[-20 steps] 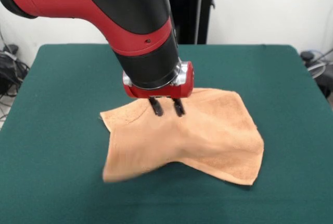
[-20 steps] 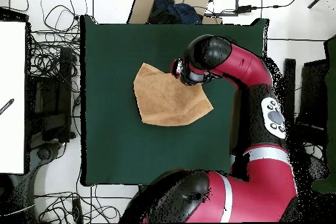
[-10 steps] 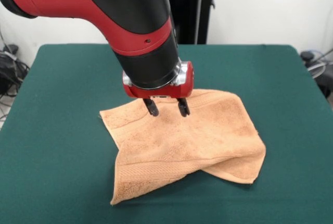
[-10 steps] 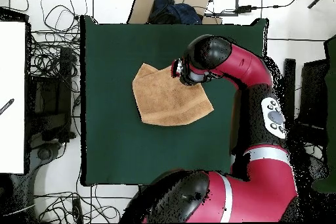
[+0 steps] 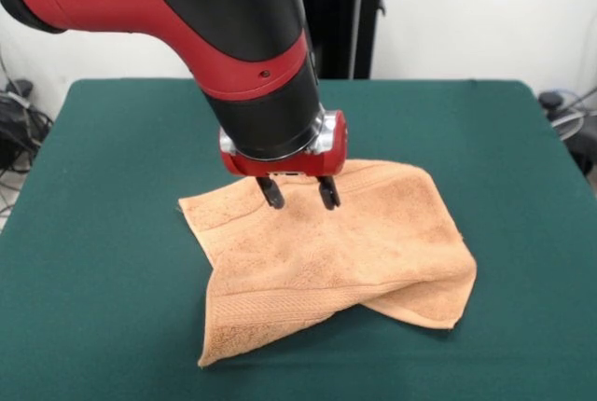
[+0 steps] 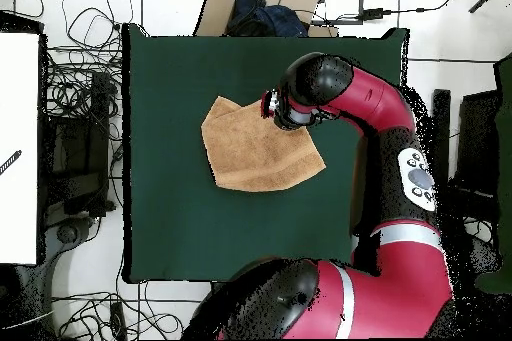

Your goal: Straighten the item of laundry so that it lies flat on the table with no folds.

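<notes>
Towel (image 5: pixel 340 252), peach-orange terry, lies near the middle of the green worktop (image 5: pixel 112 261), still far from flat: its front-left portion is doubled over so a woven band runs along the near edge, and the right side bunches into a rounded fold. The claw (image 5: pixel 298 192) hangs well above the cloth near its far edge, fingers (image 5: pixel 272 194) spread apart and holding nothing; the tips do not touch the pile.

Doing this step well probably means picking a corner of the folded-over layer, not the middle of the sheet, closing on only that top layer, and drawing it outward low across the worktop so the fold opens instead of dragging the whole towel. The free corner at the front-left looks like the best candidate.

The arm comes down steeply, wrist pointing nearly straight at the worktop. From overhead, the wrist covers the claw over one edge of the towel (image 6: pixel 258 149).
</notes>
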You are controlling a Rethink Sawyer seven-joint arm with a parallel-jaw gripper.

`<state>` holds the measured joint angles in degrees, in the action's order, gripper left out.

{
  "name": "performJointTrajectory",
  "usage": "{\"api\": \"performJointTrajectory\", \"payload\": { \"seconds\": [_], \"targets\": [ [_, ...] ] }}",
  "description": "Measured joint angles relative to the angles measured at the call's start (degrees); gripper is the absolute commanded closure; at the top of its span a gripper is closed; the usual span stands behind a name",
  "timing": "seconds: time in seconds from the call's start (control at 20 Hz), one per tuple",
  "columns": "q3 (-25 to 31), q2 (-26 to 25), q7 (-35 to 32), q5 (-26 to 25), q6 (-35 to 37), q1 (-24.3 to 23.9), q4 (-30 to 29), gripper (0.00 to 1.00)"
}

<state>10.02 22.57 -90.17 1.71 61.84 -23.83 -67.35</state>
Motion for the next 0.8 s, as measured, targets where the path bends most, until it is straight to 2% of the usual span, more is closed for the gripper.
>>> {"api": "performJointTrajectory", "payload": {
  "seconds": [0.1, 0.4, 0.6, 0.8],
  "targets": [
    [-0.1, 0.1, 0.0, 0.0, -1.2, 0.0, -0.6, 0.00],
    [-0.9, 2.1, 0.0, 0.0, -13.7, 1.9, -7.5, 0.00],
    [-1.5, 3.1, 0.0, -0.1, -17.8, 3.7, -10.5, 0.00],
    [-2.4, 4.2, 0.0, -0.1, -18.2, 5.4, -13.5, 0.00]
  ]
}}
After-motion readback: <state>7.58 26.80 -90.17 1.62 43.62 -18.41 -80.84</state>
